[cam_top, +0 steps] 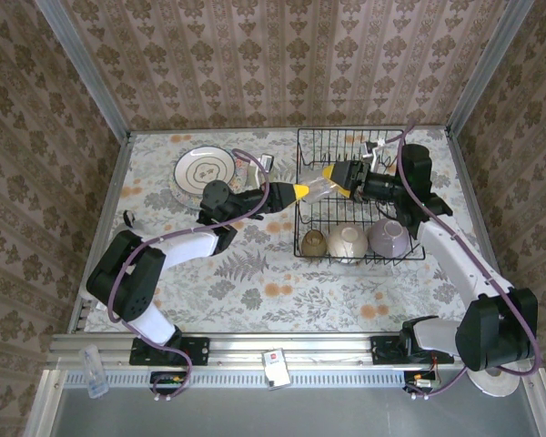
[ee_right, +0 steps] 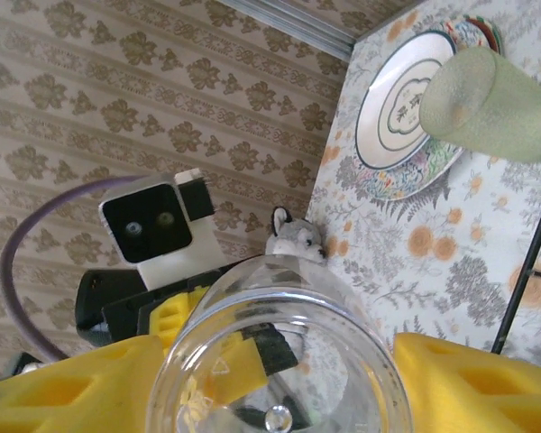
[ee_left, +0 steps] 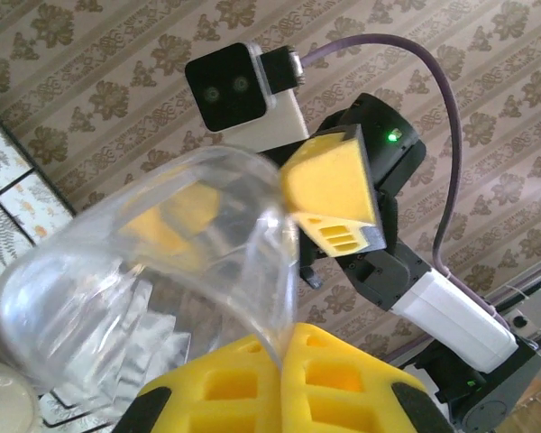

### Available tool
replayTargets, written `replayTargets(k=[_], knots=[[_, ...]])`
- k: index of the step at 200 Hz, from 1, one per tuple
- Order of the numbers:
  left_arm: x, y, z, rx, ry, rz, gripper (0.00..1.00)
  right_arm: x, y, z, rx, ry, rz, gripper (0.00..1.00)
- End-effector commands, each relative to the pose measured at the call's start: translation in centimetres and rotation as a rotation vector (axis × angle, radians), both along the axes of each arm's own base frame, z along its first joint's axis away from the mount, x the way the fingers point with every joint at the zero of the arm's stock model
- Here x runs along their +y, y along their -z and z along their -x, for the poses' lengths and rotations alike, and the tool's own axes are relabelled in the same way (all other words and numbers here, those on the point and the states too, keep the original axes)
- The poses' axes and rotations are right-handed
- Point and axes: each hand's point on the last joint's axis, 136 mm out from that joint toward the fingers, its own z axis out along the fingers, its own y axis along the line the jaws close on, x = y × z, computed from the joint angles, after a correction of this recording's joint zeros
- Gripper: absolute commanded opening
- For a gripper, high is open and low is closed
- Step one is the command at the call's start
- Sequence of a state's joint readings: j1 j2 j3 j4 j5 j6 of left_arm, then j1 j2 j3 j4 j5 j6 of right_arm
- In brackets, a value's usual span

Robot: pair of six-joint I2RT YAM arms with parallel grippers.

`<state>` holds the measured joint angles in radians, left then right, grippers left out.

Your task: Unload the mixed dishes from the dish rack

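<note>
A clear glass (cam_top: 317, 188) hangs on its side over the left edge of the black wire dish rack (cam_top: 337, 130). My left gripper (ee_left: 284, 347) is shut on its rim (ee_left: 279, 271), pinching the wall between the yellow pads. My right gripper (ee_right: 279, 379) stands open around the glass base (ee_right: 279, 361), one finger (ee_right: 473, 383) on each side. A brown cup (cam_top: 312, 242), a cream bowl (cam_top: 348, 242) and a lavender bowl (cam_top: 388, 237) sit in the rack's front row. A frosted pale green glass (ee_right: 487, 99) stands by the rack. A white plate on a floral plate (cam_top: 203, 170) lies on the table at the left.
A small grey husky toy (ee_right: 295, 239) lies on the floral tablecloth beside the plates. Patterned walls close in the table on three sides. A plastic bottle (cam_top: 94, 371) lies on the near rail at the left.
</note>
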<state>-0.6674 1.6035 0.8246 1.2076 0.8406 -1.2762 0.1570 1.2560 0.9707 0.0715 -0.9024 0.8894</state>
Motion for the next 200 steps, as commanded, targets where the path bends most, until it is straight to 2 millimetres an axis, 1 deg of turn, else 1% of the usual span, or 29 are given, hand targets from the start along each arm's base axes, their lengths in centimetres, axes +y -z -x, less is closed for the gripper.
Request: replayTargets(k=[1, 38, 64, 90, 114, 137, 148, 151, 166, 169, 170, 173, 174, 175, 177, 178, 179, 200], knots=[[0.6, -3.5, 1.5, -0.105, -0.001, 0.080, 0.00, 0.2, -0.1, 0.8, -0.043, -0.020, 0.022, 0.99], [0.8, -2.9, 0.2, -0.083, -0.042, 0.069, 0.00, -1.5, 0.7, 1.2, -0.061, 0.085, 0.166, 1.00], [1.4, -2.8, -1.1, -0.070, -0.080, 0.054, 0.00, -3.1, 0.4, 1.9, -0.098, 0.172, 0.245, 1.00], [2.5, -3.0, -2.2, -0.081, -0.133, 0.019, 0.00, -4.4, 0.0, 2.7, -0.132, 0.233, 0.297, 1.00], [3.6, -2.7, -2.9, -0.101, -0.195, -0.079, 0.00, -5.2, 0.1, 3.4, -0.142, 0.267, 0.338, 1.00], [5.2, -1.6, -3.2, -0.143, -0.288, -0.275, 0.00, -5.8, 0.4, 3.9, -0.145, 0.286, 0.374, 1.00], [6.2, -1.1, -2.9, -0.167, -0.328, -0.380, 0.00, -6.0, 0.6, 4.0, -0.143, 0.290, 0.390, 1.00], [6.7, -1.1, -3.2, -0.176, -0.361, -0.413, 0.00, -6.0, 0.7, 4.1, -0.142, 0.290, 0.394, 1.00], [9.0, -0.2, -3.2, -0.199, -0.438, -0.587, 0.00, -6.2, 1.1, 4.2, -0.138, 0.294, 0.414, 1.00], [9.6, 0.5, -3.1, -0.175, -0.448, -0.640, 0.00, -6.2, 1.2, 4.2, -0.139, 0.293, 0.418, 1.00], [9.7, 0.1, -3.2, -0.200, -0.458, -0.641, 0.00, -6.2, 1.2, 4.2, -0.139, 0.293, 0.418, 1.00], [10.3, 0.8, -3.1, -0.178, -0.466, -0.694, 0.00, -6.3, 1.3, 4.3, -0.136, 0.292, 0.423, 1.00], [10.4, 0.4, -3.2, -0.201, -0.476, -0.696, 0.00, -6.3, 1.3, 4.3, -0.137, 0.292, 0.424, 1.00], [10.7, 1.0, -3.0, -0.178, -0.472, -0.725, 0.00, -6.3, 1.4, 4.3, -0.137, 0.292, 0.426, 1.00], [11.0, 1.0, -3.0, -0.179, -0.481, -0.748, 0.00, -6.3, 1.5, 4.3, -0.135, 0.292, 0.429, 1.00], [11.1, 0.7, -3.1, -0.202, -0.489, -0.750, 0.00, -6.3, 1.5, 4.3, -0.136, 0.293, 0.431, 1.00], [11.4, 1.1, -2.9, -0.182, -0.485, -0.774, 0.00, -6.3, 1.5, 4.3, -0.135, 0.292, 0.432, 1.00], [14.4, 2.1, -2.2, -0.210, -0.508, -0.994, 0.00, -6.3, 2.3, 4.5, -0.130, 0.287, 0.461, 1.00]])
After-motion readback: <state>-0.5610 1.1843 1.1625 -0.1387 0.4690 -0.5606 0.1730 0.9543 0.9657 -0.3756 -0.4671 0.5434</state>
